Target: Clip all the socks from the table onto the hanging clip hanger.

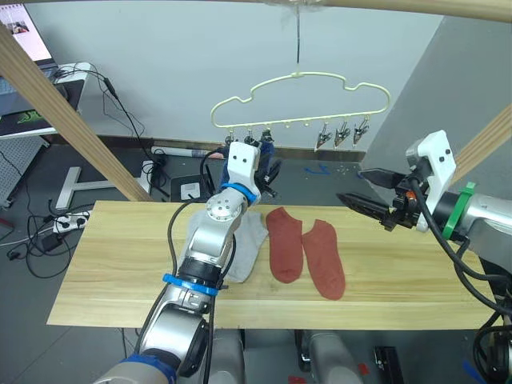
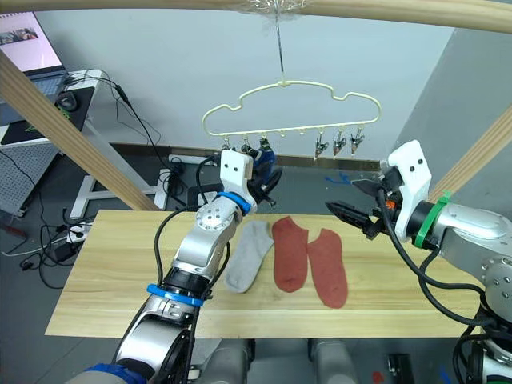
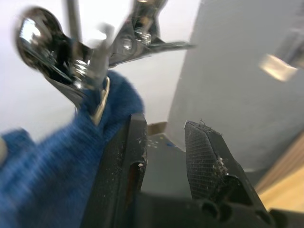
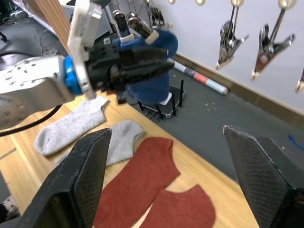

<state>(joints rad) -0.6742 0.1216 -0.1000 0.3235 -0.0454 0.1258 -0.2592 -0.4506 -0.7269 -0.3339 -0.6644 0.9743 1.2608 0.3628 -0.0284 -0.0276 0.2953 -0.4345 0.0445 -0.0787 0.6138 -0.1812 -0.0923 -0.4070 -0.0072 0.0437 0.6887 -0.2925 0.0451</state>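
The pale-yellow clip hanger (image 1: 298, 123) hangs above the table's (image 1: 120, 264) far edge, with several bare metal clips (image 1: 342, 134) on its right. At its left end a clip grips a blue sock (image 3: 57, 166). My left gripper (image 3: 164, 126) is raised beside that sock, open, with nothing between its fingers. Two rust-red socks (image 1: 285, 244) (image 1: 324, 258) lie flat mid-table. Left of them lie two light grey socks (image 4: 71, 126) (image 4: 121, 137), partly hidden by my left arm in the eye views. My right gripper (image 1: 350, 184) hovers wide open above the table's right side, empty.
Round wooden frame poles cross the upper left (image 1: 64, 112), the top (image 1: 416, 6) and the right (image 1: 488, 140). A desk with a laptop (image 1: 24, 48) stands far left, and cables (image 1: 48, 232) lie on the floor behind the table.
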